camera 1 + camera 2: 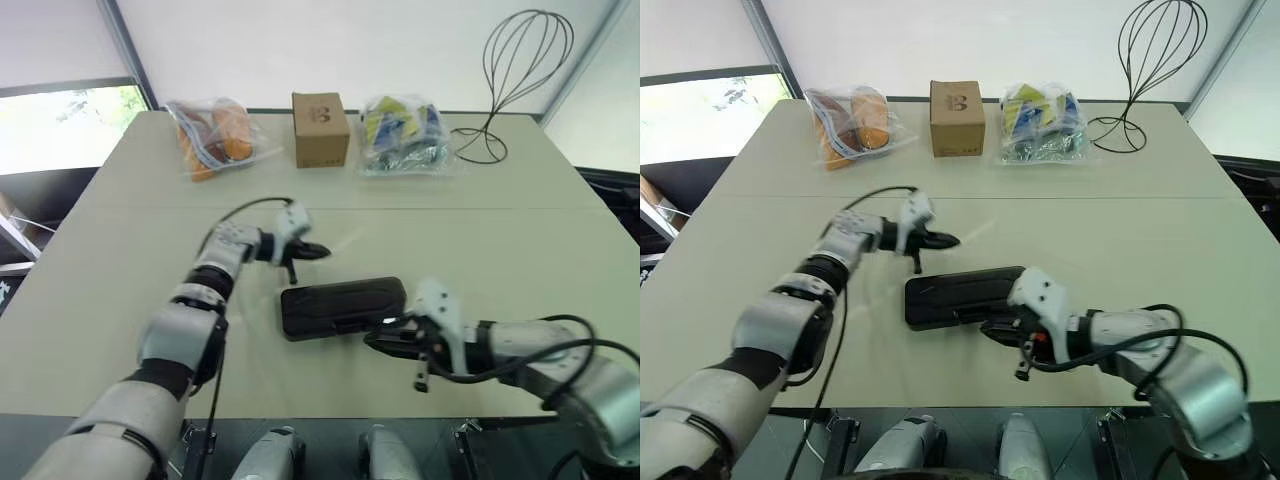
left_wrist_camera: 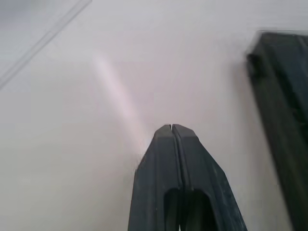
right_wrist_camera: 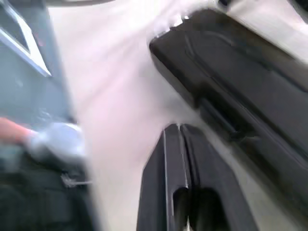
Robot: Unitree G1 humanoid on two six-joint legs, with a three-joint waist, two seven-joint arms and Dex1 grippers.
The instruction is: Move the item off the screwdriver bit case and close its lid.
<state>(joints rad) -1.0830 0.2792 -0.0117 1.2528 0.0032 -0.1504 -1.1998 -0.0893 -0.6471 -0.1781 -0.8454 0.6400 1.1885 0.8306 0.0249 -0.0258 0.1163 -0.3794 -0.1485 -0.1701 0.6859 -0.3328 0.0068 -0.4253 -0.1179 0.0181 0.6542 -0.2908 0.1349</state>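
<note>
The screwdriver bit case (image 1: pixel 335 300) lies flat near the table's front edge, dark and rectangular. Its lid (image 1: pixel 960 290) is down over the tray, with the latch tab on the long edge facing me. Nothing rests on top of it, and the item is out of view. My left gripper (image 1: pixel 322 251) is shut and empty, hovering just behind the case's left half and pointing right. My right gripper (image 1: pixel 372 337) is also shut and empty, close to the case's front right corner. The case's edge (image 2: pixel 284 120) shows in the left wrist view, and its latch side (image 3: pixel 250 77) in the right wrist view.
Along the table's far side stand a clear bag of orange things (image 1: pixel 215 135), a small cardboard box (image 1: pixel 320 128), a bag of blue and yellow items (image 1: pixel 405 135) and a black wire stand (image 1: pixel 515 70). The table's front edge (image 1: pixel 300 415) runs just below the right arm.
</note>
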